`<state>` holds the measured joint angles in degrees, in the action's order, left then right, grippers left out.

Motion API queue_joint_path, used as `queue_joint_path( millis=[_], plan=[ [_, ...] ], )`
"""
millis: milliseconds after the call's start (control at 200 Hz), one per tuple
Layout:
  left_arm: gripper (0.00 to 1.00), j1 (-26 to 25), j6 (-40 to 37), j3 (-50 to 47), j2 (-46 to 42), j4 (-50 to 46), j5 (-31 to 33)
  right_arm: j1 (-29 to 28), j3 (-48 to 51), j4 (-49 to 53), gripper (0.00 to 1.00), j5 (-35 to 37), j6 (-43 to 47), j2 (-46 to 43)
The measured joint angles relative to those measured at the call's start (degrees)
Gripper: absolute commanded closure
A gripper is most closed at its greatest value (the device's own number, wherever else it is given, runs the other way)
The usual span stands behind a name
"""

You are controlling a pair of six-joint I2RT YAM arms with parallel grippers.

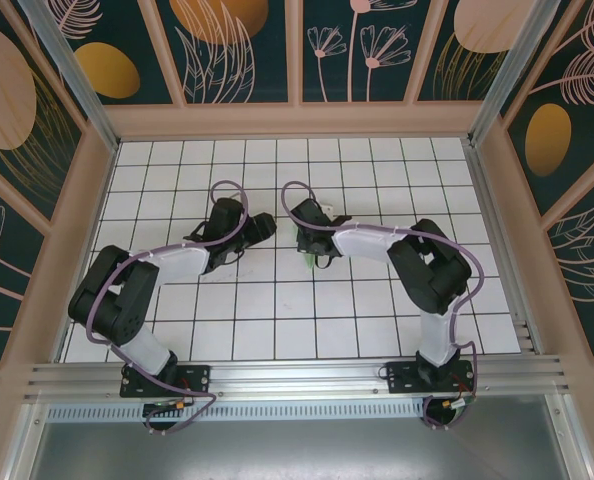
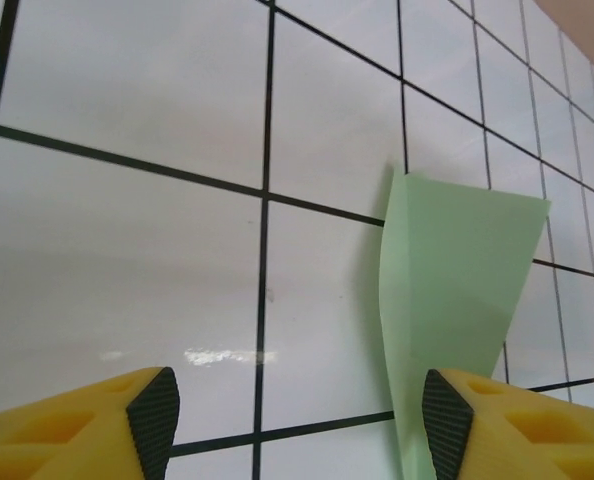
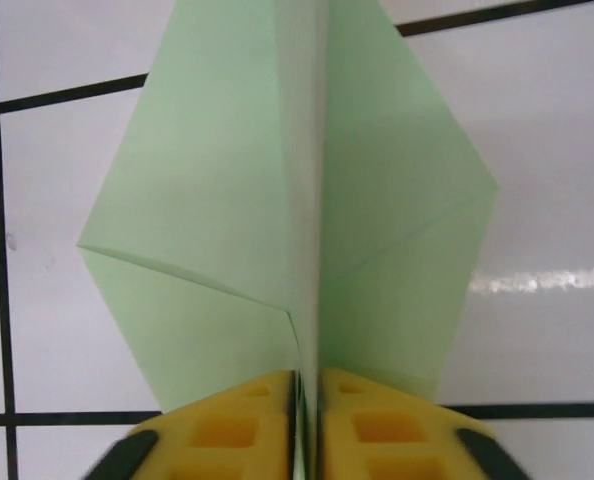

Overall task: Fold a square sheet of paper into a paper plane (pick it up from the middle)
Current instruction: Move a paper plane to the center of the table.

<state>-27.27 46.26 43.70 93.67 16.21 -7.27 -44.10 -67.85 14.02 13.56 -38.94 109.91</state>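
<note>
While right hand (image 3: 307,395) pinches, paper plane (image 3: 227,230) creased

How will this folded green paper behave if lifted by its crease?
Probably light: the right gripper holds the paper plane by pinching its centre fold. Creases likely stiffen it lengthwise; the thin wings either side may flop. On the glossy tiles it would likely slide.

Bright, even light — glare on tiles (image 2: 222,355); sharp.

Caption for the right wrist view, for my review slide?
Right pincer pinches the green paper plane along its centre fold, flaps spread either side, over the white grid table.
</note>
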Motion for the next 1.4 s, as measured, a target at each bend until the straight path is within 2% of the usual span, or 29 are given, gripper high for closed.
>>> queue_joint_path(
  millis=[285, 505, 671, 761, 1066, 1401],
  plan=[
    [0.30, 0.0, 0.0, -0.7, 0.0, -1.3, 0.3, -0.1, -1.5, 0.5, 0.70, -0.1, 1.1, 0.1],
    [0.29, 0.0, 0.0, -0.7, 0.0, -1.4, 0.3, -0.1, -1.9, 1.5, 0.84, -0.1, 1.1, 0.9],
    [0.25, 0.0, -0.3, -0.7, 0.0, -1.6, 0.5, -0.1, -3.4, 2.1, 0.93, 0.3, 1.5, 2.6],
    [0.22, 0.0, -0.6, -0.7, 0.0, -2.3, 1.1, -0.1, -4.0, 2.7, 0.94, 0.8, 1.6, 2.7],
    [0.02, 0.2, -1.4, -1.2, -2.1, -5.9, 6.4, 2.7, -9.1, 2.5, 0.96, 3.6, 5.9, 5.2],
    [0.02, 0.9, -1.9, -1.9, -6.6, -8.8, 12.6, 7.1, -17.3, 1.0, 0.95, 3.8, 13.2, 12.8]
  ],
)
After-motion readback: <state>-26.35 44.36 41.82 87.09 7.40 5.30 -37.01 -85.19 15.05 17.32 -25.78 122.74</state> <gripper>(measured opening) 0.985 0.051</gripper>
